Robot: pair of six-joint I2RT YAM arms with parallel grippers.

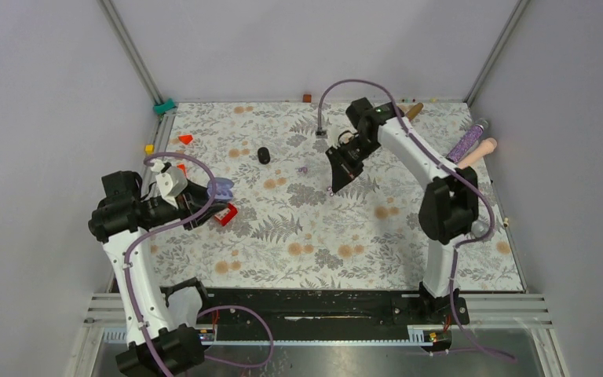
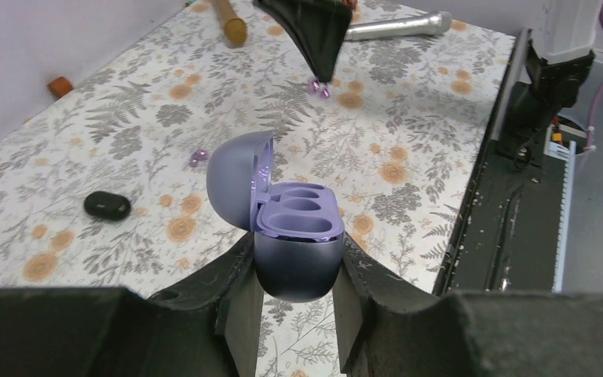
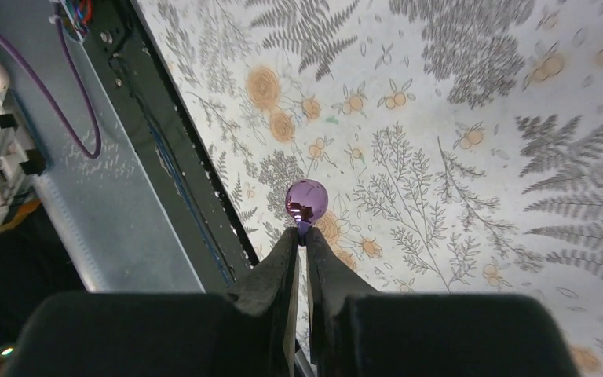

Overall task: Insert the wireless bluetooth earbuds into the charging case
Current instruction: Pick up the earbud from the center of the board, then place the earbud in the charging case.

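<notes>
My left gripper (image 2: pixel 297 271) is shut on the base of the purple charging case (image 2: pixel 298 243), held above the table with its lid (image 2: pixel 234 182) swung open and three empty wells showing. In the top view the case (image 1: pixel 221 188) hangs at the left side. My right gripper (image 3: pixel 305 236) is shut on the stem of a shiny pale purple earbud (image 3: pixel 306 200), lifted off the floral mat. The left wrist view shows that gripper (image 2: pixel 320 75) with the bud (image 2: pixel 319 88) at its tip. Another purple earbud (image 2: pixel 198 158) lies on the mat (image 1: pixel 302 169).
A black oval object (image 1: pixel 264 155) lies mid-back on the mat. A red tray (image 1: pixel 227 214) sits under my left gripper. A red wedge (image 1: pixel 185 139), a glittery tube (image 1: pixel 469 140) and wooden handles (image 1: pixel 479 149) lie along the back. A black rail (image 1: pixel 322 302) runs along the near edge.
</notes>
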